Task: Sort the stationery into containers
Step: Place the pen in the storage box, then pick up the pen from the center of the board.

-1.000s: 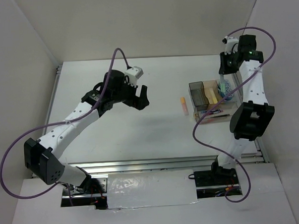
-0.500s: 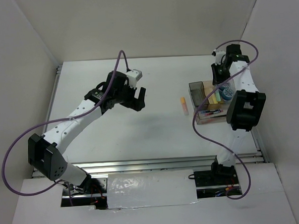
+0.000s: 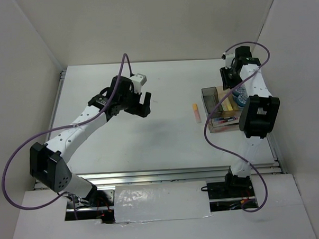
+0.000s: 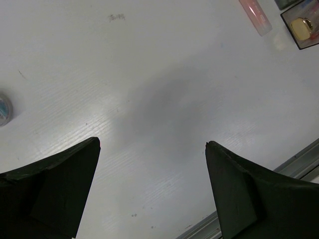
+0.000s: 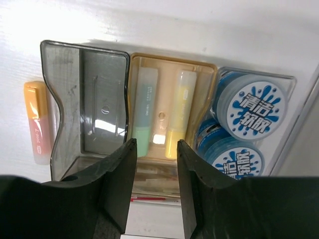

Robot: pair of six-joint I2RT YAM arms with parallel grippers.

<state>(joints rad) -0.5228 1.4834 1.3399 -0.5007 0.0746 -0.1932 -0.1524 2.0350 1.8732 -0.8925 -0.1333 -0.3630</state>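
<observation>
Swinging in from the box's right end, the right gripper (image 5: 154, 147) now hangs over the middle of the compartment box (image 5: 50, 114), which sits near the right edge of the table (image 3: 150, 146). Its fingers have parted a little since a second ago: a narrow gap, nothing between them. Looks to me like a drop just made. Straight below lie a green highlighter (image 5: 144, 109) and a yellow highlighter (image 5: 180, 112), side by side in the amber middle compartment, like kept with like. Blue tape rolls (image 5: 254, 107) fill the clear compartment at one end, and the grey compartment at the other end is bare. A red pen (image 5: 154, 199) peeks from the long tray on the box's near side.

One straggler! The orange highlighter (image 5: 37, 122) lies flat on the table just outside the grey wall, toward the table's middle.

The left gripper (image 4: 152, 143) has eased a touch toward the left edge. It hovers over bare table with fingers spread wide, holding nothing, and I'd judge it well placed to go for that orange one. At the rim of its view sits a small round thing (image 4: 4, 107), cut off. Possibly a tape roll, but I can't tell.
</observation>
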